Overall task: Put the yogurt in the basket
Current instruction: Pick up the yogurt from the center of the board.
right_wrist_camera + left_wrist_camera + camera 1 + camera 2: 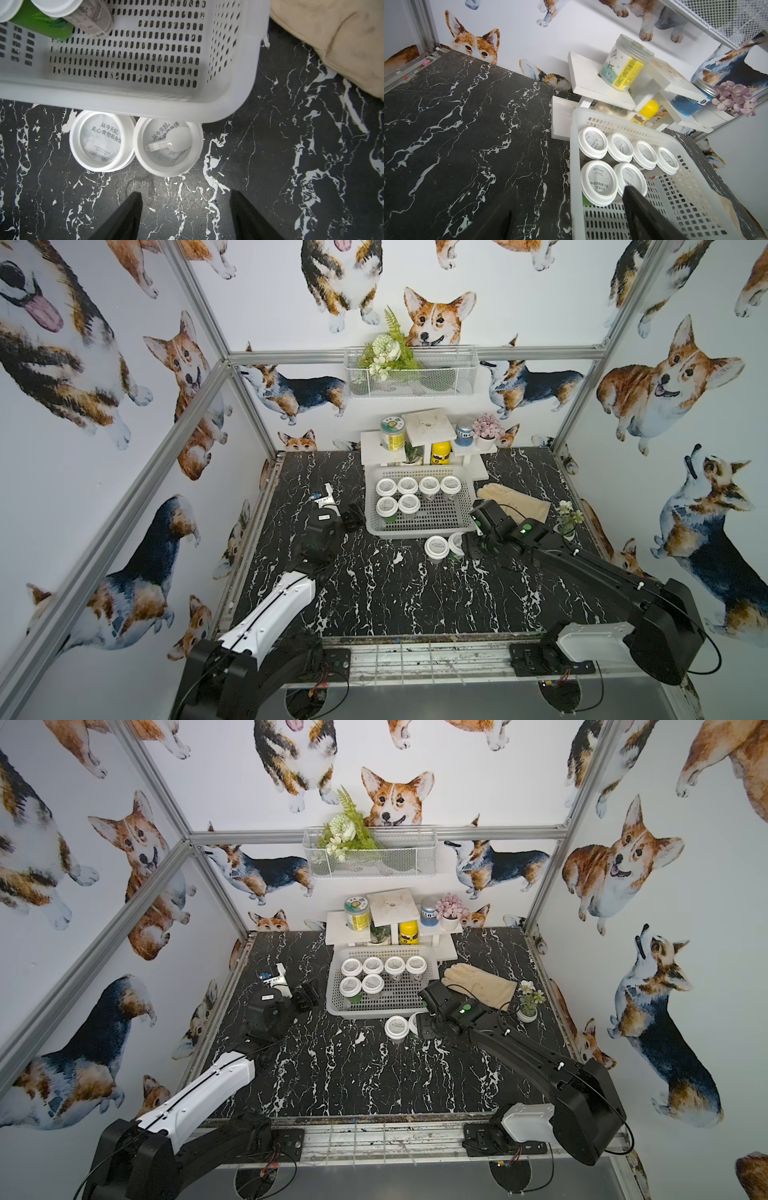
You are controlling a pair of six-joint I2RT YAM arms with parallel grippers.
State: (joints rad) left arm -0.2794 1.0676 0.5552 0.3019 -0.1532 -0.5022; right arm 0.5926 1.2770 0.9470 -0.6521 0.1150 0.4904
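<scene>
The white slotted basket (415, 530) (374, 1011) stands at the back middle of the black marble table. Several yogurt cups (408, 486) (599, 182) with white lids stand inside it. Two more yogurt cups (436, 547) (397, 1026) (101, 141) stand side by side on the table against its near rim. My right gripper (468, 546) (186, 193) hovers open just beside the right-hand cup (168, 145), holding nothing. My left gripper (353, 516) (568, 201) is open and empty, hovering just left of the basket and pointing toward it.
A beige glove (515, 502) lies right of the basket, with a small flower vase (567, 522) beyond it. A white tiered shelf (428, 427) holding a jar, a yellow bottle and a blue tin stands behind.
</scene>
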